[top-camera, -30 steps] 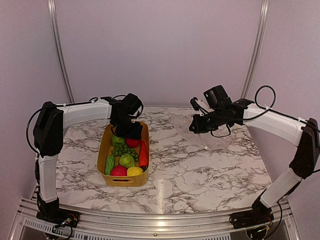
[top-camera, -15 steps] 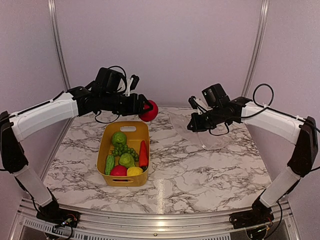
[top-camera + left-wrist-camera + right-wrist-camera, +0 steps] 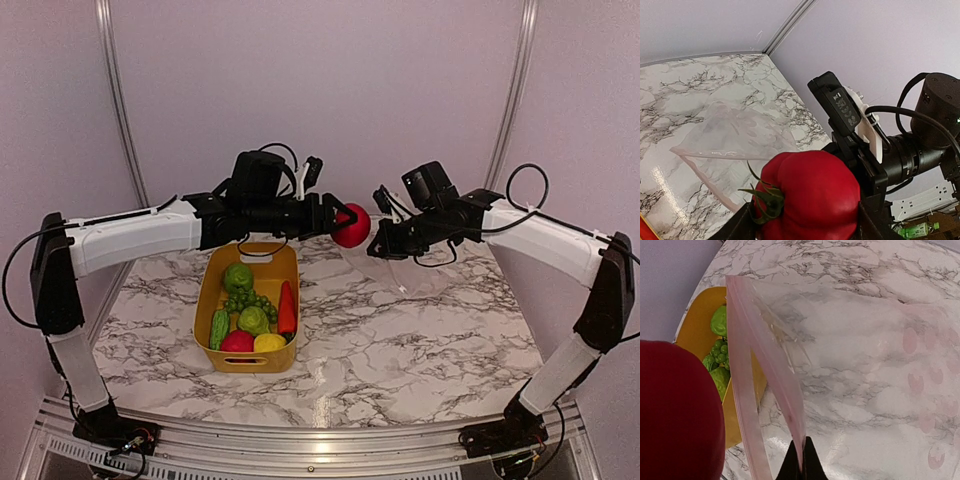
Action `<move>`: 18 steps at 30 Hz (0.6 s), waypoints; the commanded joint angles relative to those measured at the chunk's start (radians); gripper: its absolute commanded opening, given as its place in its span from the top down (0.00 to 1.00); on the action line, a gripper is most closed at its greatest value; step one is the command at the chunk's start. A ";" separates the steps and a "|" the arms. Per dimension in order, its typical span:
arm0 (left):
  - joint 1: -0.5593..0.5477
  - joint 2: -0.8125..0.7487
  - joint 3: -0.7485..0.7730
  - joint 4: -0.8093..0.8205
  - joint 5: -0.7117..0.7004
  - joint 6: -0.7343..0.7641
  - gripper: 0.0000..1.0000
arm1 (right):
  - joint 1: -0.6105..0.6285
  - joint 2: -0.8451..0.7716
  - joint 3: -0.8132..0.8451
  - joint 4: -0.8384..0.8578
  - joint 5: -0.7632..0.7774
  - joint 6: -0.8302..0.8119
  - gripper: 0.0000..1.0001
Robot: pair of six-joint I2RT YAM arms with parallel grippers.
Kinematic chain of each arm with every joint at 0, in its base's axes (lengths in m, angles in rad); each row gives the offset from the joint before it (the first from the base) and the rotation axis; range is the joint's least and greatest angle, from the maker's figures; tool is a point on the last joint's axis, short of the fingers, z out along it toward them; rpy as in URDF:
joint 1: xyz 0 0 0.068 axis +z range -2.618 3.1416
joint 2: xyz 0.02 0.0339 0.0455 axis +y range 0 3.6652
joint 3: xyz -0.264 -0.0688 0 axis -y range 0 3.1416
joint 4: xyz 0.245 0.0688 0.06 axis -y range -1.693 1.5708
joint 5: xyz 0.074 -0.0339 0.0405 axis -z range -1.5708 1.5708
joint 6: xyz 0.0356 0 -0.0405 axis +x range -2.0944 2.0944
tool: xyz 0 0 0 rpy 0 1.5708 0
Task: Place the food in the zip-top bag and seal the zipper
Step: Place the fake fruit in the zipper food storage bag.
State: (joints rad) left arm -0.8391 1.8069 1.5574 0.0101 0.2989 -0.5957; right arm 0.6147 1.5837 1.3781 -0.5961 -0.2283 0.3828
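Note:
My left gripper (image 3: pixel 345 225) is shut on a red toy fruit (image 3: pixel 352 226) with a green stalk and holds it in the air just left of the bag's mouth. The fruit sits at the lower middle of the left wrist view (image 3: pixel 807 195). My right gripper (image 3: pixel 378 246) is shut on the pinkish zipper strip (image 3: pixel 765 370) of the clear zip-top bag (image 3: pixel 412 268) and holds the mouth lifted and open. The rest of the bag lies on the marble table. The fingertips (image 3: pixel 801 462) pinch one lip of the strip. The red fruit (image 3: pixel 677 415) sits at the left of the right wrist view.
A yellow tub (image 3: pixel 205 300) stands left of centre. It holds a green pepper (image 3: pixel 237 277), grapes (image 3: pixel 250 300), a carrot (image 3: pixel 287 308), a cucumber (image 3: pixel 219 328), a red apple (image 3: pixel 237 342) and a lemon (image 3: pixel 269 343). The pink back wall is close behind.
My left gripper lifted the red fruit out of the tub and carried it right, up to the bag's mouth. My right gripper shifted slightly left with the bag.

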 commanded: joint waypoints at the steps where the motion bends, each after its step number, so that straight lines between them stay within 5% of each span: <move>1: -0.005 0.032 0.050 0.068 0.010 -0.044 0.59 | 0.011 -0.024 0.051 -0.002 -0.035 0.054 1.00; 13: -0.007 0.063 0.005 0.032 -0.121 -0.067 0.63 | 0.011 -0.044 0.185 -0.069 0.028 0.107 1.00; 18: -0.009 0.114 0.073 -0.049 -0.180 -0.075 0.49 | 0.012 -0.047 0.182 -0.051 0.003 0.137 1.00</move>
State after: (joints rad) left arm -0.8417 1.8664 1.5795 0.0380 0.1829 -0.6670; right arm 0.6151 1.5639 1.5291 -0.6491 -0.2138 0.4850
